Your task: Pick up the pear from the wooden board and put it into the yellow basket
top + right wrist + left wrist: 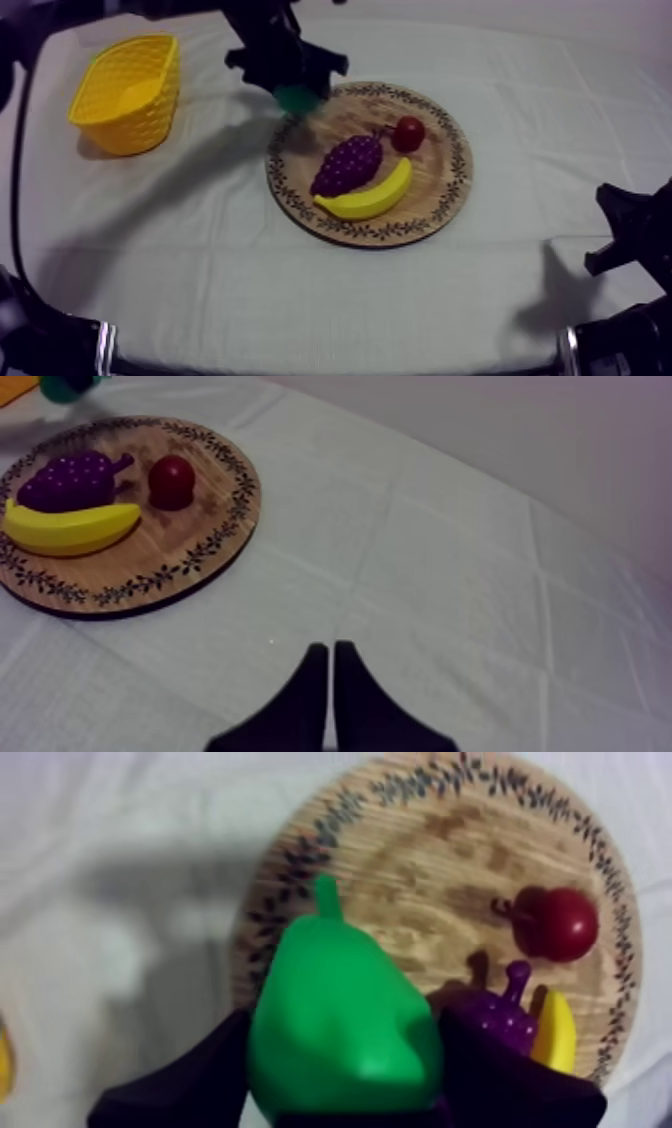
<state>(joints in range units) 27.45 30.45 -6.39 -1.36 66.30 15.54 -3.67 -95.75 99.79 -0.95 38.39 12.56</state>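
The green pear (297, 97) hangs just above the upper-left rim of the round wooden board (445, 165), with my left gripper (290, 82) shut on it. In the left wrist view the pear (340, 1017) sits between the two black fingers (200, 1077), stem pointing away, over the board (430, 842). The yellow basket (125, 95) stands at the far left of the table, apart from the gripper. My right gripper (625, 235) rests low at the right edge. Its fingers lie together as a narrow wedge (331, 651) over bare cloth.
On the board lie a bunch of purple grapes (347, 163), a banana (370, 197) and a small red fruit (407, 133). Open cloth separates the board from the basket.
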